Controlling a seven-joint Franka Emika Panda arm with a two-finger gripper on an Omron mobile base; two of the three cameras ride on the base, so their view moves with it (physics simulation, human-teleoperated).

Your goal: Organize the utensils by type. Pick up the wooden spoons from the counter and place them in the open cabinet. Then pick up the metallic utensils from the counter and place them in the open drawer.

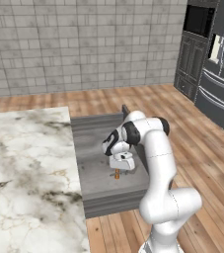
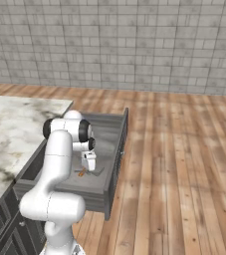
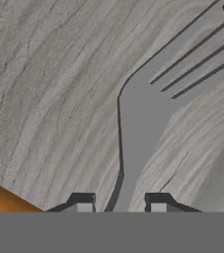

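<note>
The drawer [image 1: 96, 148] [image 2: 109, 144] stands pulled out from under the white marble counter [image 1: 29, 168] [image 2: 10, 129]. My gripper [image 1: 117, 170] [image 2: 88, 167] [image 3: 121, 206] points down into it, close to the grey floor. A grey metal fork [image 3: 143, 108] lies flat on that floor. Its handle runs between my fingertips [image 3: 84, 206], with a small gap on each side, so the jaws stand open and off it. Just beside the gripper lies the orange-brown utensil [image 1: 117, 174] [image 2: 82, 173] [image 3: 5, 200], also in the drawer.
The drawer's dark front [image 2: 120, 149] juts out over the wooden floor [image 1: 197, 148]. Tall dark appliances [image 1: 217, 74] stand at the far right against the tiled wall. Dark lower cabinets [image 2: 0, 224] sit under the counter.
</note>
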